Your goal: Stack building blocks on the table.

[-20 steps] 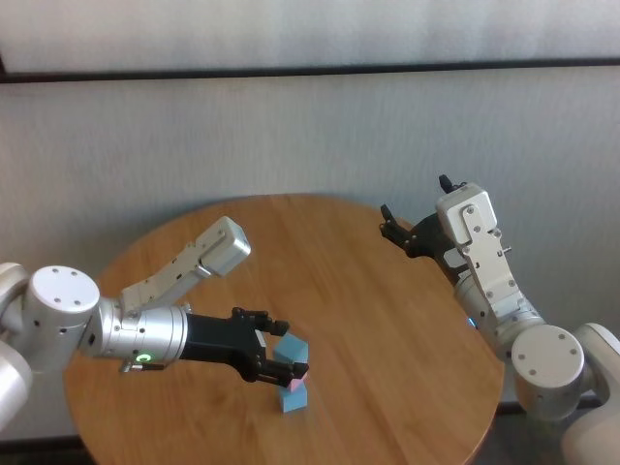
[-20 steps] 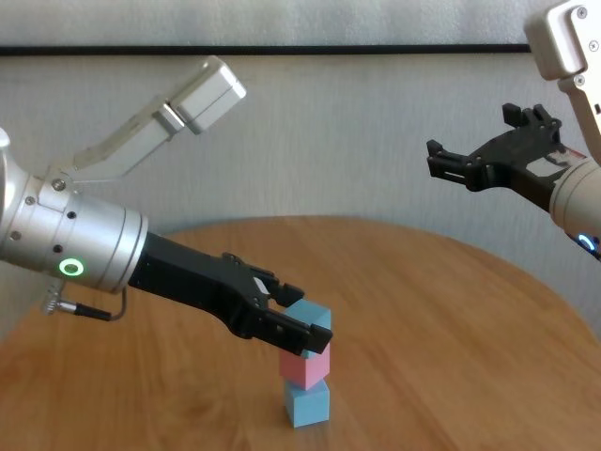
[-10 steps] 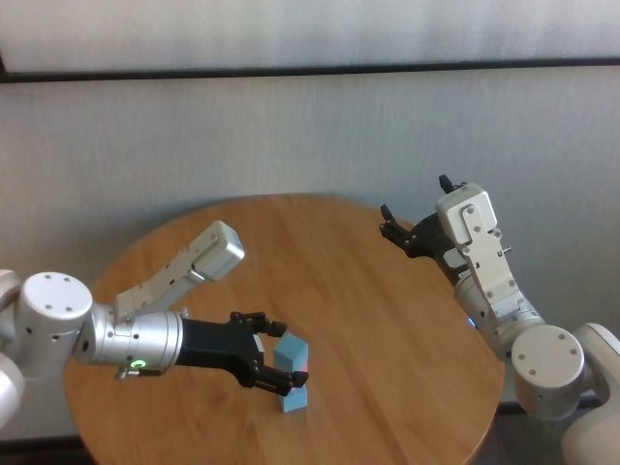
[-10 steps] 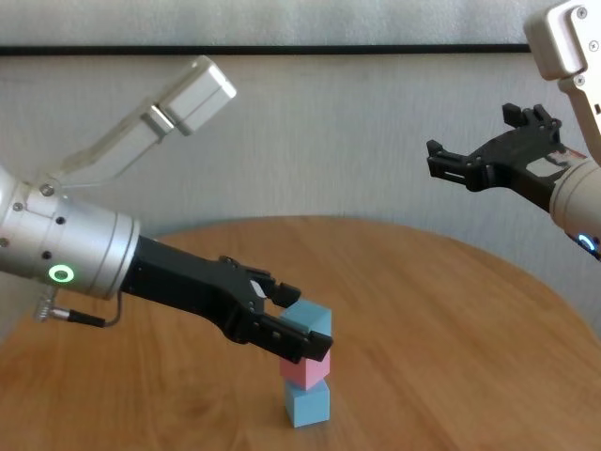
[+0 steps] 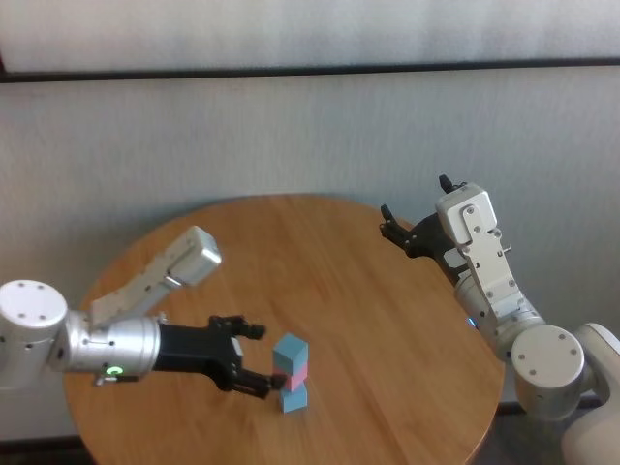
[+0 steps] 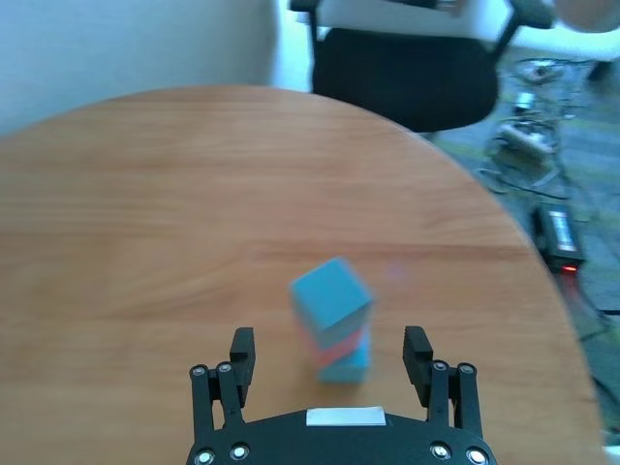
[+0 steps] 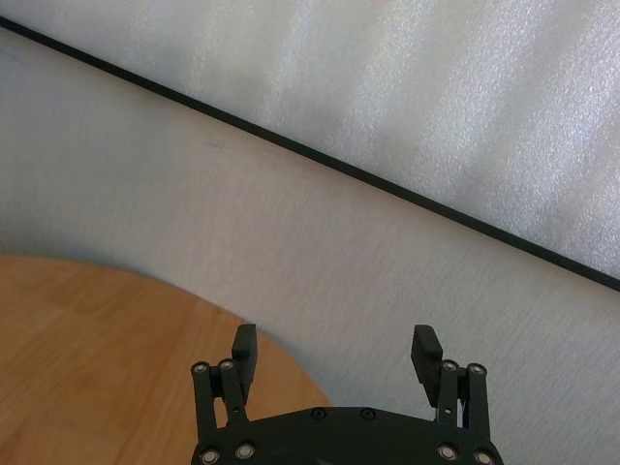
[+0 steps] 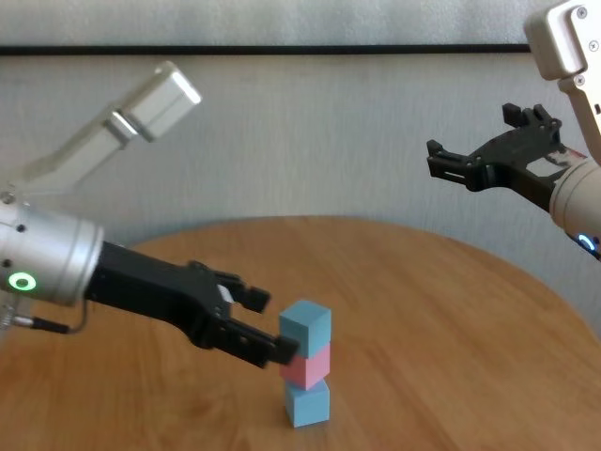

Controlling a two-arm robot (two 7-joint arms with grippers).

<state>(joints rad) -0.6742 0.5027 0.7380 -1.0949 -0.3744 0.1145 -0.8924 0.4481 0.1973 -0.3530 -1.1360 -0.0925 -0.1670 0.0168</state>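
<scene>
Spanning the whole work area, one round wooden surface [image 5: 368, 320] carries all task items. Two arms are present. The left gripper [image 5: 254, 365] sits at roughly 7 o'clock on the surface, jaws spread wide and holding nothing, just beside the stack. The right gripper [image 5: 417, 215] hangs raised past the surface's 2 o'clock edge, jaws likewise wide and empty. Three blocks are counted, in one column: lower blue block [image 8: 306, 404] on the surface, pink block [image 8: 307, 365] on it, upper blue block [image 8: 305, 325] topmost, sitting slightly askew.
</scene>
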